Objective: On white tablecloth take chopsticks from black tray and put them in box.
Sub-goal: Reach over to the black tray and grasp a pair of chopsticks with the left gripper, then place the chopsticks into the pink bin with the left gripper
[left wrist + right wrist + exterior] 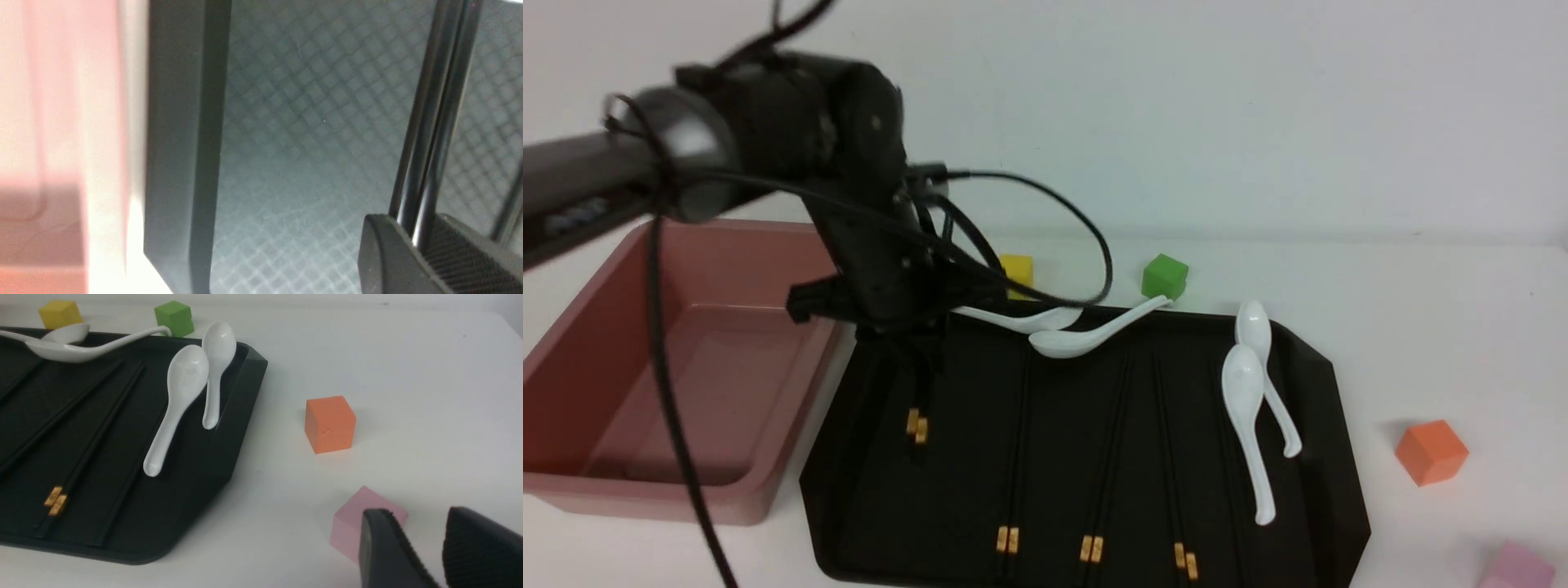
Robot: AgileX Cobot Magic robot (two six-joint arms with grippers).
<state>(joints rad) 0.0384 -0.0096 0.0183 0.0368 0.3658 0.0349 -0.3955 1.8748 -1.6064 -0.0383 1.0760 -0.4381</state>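
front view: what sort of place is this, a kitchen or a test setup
Most likely a robot test bench, not a kitchen: a plain white tablecloth, a black tray of chopsticks and spoons, and stray coloured cubes.

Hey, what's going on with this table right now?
The left end effector pinches one pair of black chopsticks at the left side of the black tray, beside the pink box. Three more pairs and four white spoons lie on the tray. The right end effector hangs open over the white cloth, holding nothing.
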